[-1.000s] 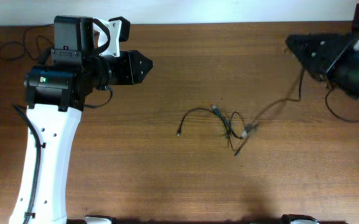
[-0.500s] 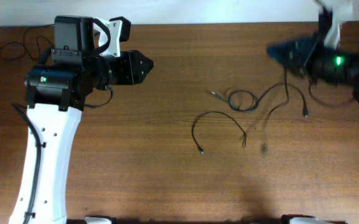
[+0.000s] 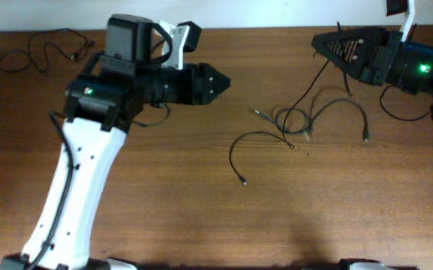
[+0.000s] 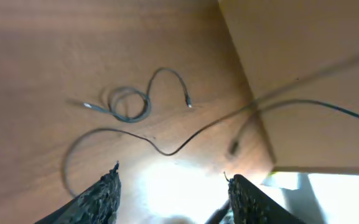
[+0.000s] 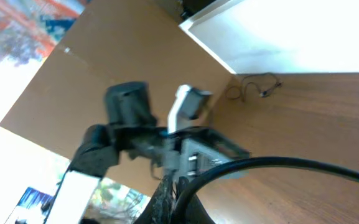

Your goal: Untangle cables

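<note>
- My right jaws are fully closed on one strand (image 3: 306,91) of the cables. In the right wrist view this strand (image 5: 279,163) leaves them and bends away to the right.
- My left jaws stand well apart and hold nothing. Between the two fingers (image 4: 95,200) I see only bare desk (image 3: 163,217).
- The held strand goes down from the right jaws, which are above the far right part of the desk, and reaches the wood just beside a small loop (image 3: 293,120). Whether it passes through this loop or only lies next to it, I cannot tell.
- Another cable lies loose in the middle right of the desk. There is the loop with a tail bending to the right, while the held strand runs on in a long curve that ends in a plug (image 3: 244,182) nearer to the front edge.
- One more cable (image 3: 42,49) lies alone at the far left corner, well apart from the rest.
- I judge that the step in hand is to draw the held strand free. To do it well, the right arm should pull slowly and away from the loop, and stop if the loop begins to follow.
- The left jaws are to the left of the loop and touch nothing. They could come down and pin it, taking one cord only, so that no plug catches.
- I see no container here. All the cables lie on the desk itself, except the lifted part of the strand.
</note>
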### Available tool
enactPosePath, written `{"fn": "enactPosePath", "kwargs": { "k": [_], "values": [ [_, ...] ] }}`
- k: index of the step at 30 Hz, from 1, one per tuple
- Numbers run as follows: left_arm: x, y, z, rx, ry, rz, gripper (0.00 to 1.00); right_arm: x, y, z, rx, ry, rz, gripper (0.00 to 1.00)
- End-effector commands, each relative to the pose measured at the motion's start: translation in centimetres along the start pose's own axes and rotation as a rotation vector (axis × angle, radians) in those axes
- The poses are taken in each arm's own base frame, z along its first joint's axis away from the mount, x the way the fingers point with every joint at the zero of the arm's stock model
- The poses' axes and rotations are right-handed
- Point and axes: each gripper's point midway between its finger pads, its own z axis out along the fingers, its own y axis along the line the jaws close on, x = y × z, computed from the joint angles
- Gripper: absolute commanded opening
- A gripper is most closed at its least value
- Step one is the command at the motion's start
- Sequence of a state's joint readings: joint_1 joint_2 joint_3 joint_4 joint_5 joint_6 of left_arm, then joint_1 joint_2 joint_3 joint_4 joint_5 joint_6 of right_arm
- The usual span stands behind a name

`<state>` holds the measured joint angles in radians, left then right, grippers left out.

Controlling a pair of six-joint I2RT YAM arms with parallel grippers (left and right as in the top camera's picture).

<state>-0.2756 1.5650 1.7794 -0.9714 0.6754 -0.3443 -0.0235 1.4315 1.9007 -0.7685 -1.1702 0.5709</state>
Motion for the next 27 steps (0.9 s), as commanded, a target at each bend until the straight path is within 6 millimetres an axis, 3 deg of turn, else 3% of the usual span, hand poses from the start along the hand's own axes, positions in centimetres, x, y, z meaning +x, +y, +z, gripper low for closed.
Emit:
{"fn": "enactPosePath", "kwargs": {
  "k": [1,4,6,12,17,27],
  "values": [
    [1.0,0.6,4.0,0.008,0.093,-0.351,0.59,1.3,3.4,1.6,-0.115,0.064,-0.096,0.04],
    [2.1,1.3,6.6,-0.018,0.158,-0.558,0.67,1.6,5.3,2.7,-0.173,0.074,-0.179,0.04],
    [2.8,1.1,7.4,-0.01,0.201,-0.664,0.74,1.6,5.2,3.3,-0.152,0.061,-0.181,0.04],
    [2.7,1.4,7.6,-0.05,0.185,-0.83,0.78,2.3,6.0,4.4,-0.167,0.072,-0.226,0.04],
    [3.5,-0.6,7.6,0.001,0.269,-1.055,0.8,3.2,7.4,5.5,-0.206,0.088,-0.308,0.04],
    [4.7,-4.1,7.0,0.113,0.43,-1.115,0.75,4.2,9.7,7.4,-0.243,0.08,-0.371,0.04]
  ]
}}
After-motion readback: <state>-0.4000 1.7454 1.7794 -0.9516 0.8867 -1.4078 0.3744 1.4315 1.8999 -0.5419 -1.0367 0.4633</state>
